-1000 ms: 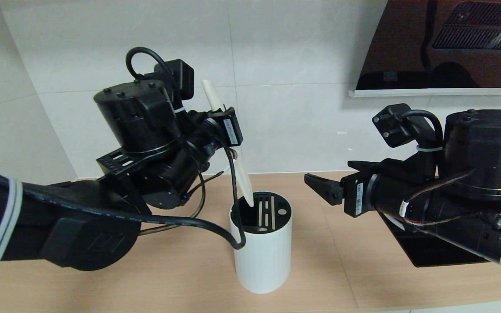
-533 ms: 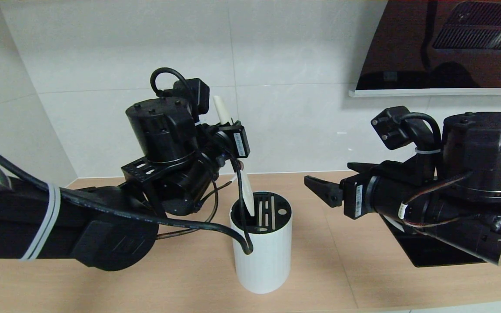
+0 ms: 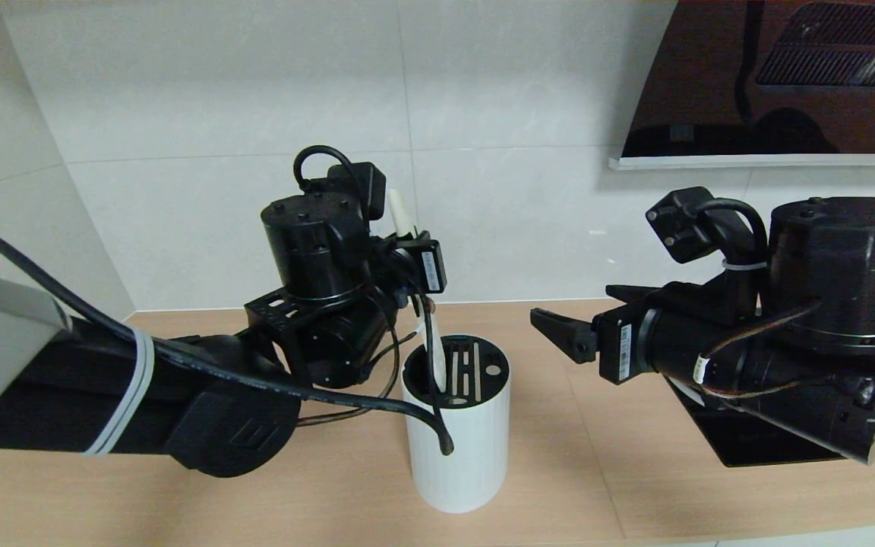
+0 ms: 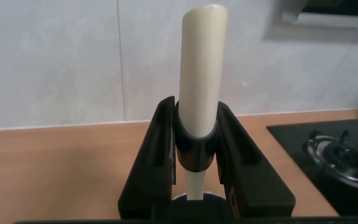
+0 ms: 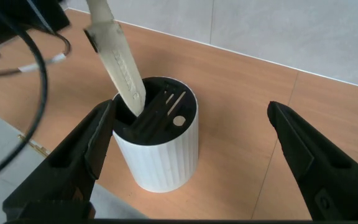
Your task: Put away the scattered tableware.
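Lowering a knife into its holder appears to be the step in hand. At the centre of the head view, the left tool (image 3: 412,251) is clamped on a cream-handled knife (image 3: 398,209) at the dark collar where handle meets blade, holding it nearly upright with a slight lean. The white blade points down into the large open slot of a white ribbed holder (image 3: 456,448). The holder stands on the pale wooden tabletop (image 3: 559,471) at lower centre. The right tool (image 5: 189,115) hangs at centre right of the head view, beside the holder and apart from it, its jaws spread wide and empty. A black hob (image 3: 749,452) lies at lower right.

By my judgement, the knife next needs to travel straight down until it rests in the slot. The left tool must then let go and lift away without tipping the holder.

The lower part of the blade is hidden inside the holder, so I cannot tell whether its tip reaches the bottom. A black cable (image 3: 422,410) droops across the holder's front rim. The right arm and the frame edge cut off the hob. Whether more tableware waits elsewhere cannot be told.
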You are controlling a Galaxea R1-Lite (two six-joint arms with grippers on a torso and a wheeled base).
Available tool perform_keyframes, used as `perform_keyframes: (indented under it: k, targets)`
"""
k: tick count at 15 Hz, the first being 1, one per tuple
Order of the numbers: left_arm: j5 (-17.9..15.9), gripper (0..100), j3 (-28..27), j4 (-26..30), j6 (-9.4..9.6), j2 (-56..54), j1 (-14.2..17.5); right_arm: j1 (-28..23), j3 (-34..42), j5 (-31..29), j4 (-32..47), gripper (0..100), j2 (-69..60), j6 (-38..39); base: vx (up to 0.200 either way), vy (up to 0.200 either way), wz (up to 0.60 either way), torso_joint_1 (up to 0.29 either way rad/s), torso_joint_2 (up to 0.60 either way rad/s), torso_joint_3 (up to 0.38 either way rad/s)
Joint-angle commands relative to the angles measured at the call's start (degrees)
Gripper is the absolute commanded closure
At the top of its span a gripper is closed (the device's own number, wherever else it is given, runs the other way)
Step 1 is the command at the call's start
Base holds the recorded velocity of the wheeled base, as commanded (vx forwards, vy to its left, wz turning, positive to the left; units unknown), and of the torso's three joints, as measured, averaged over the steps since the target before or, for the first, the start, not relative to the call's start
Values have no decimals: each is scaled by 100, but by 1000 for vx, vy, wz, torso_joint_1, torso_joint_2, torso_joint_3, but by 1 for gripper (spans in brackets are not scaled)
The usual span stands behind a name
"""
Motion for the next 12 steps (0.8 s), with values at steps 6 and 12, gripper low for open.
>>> perform_keyframes:
  k: [6,12]
  targets:
    - [28,100,236,83,-1,405,-276,3,0,-5,-7,0,65,1,0,0,0,0,0,0]
    - [37,100,439,92,-19,721,-364,3,17,4,1,0,74,1,0,0,0,0,0,0]
